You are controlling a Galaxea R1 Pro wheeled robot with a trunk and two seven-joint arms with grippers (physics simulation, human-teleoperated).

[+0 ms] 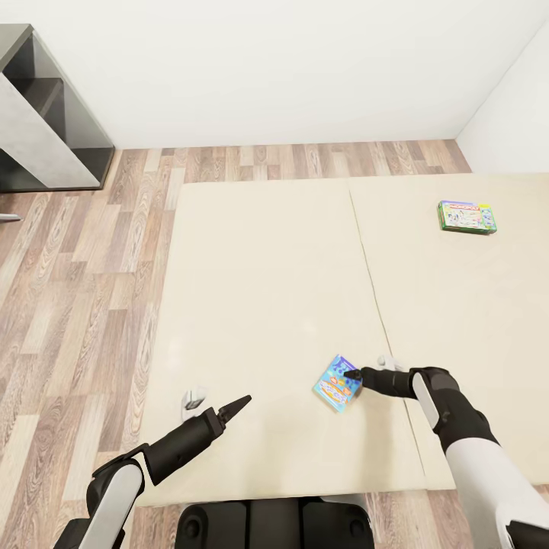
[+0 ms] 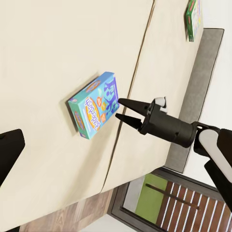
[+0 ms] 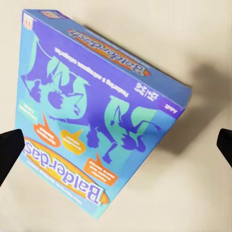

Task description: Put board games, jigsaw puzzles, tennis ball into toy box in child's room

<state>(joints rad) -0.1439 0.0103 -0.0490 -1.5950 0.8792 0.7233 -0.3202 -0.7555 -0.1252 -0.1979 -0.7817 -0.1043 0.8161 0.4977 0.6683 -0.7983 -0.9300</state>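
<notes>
Head view: small blue flat board game box [image 1: 336,383] lies diagonal near beige bed's [image 1: 267,290] front edge; right gripper [image 1: 353,375] open beside it, empty; left gripper [image 1: 242,400] empty, opening unclear.

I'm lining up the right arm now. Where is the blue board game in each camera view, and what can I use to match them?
Head view: the blue board game lies on the bed, lower centre-right, just ahead of the right gripper.
Left wrist view: centre-left, right gripper at its edge.
Right wrist view: close up, across most of the picture.
Shared landmark: the mattress seam beside the box.
</notes>
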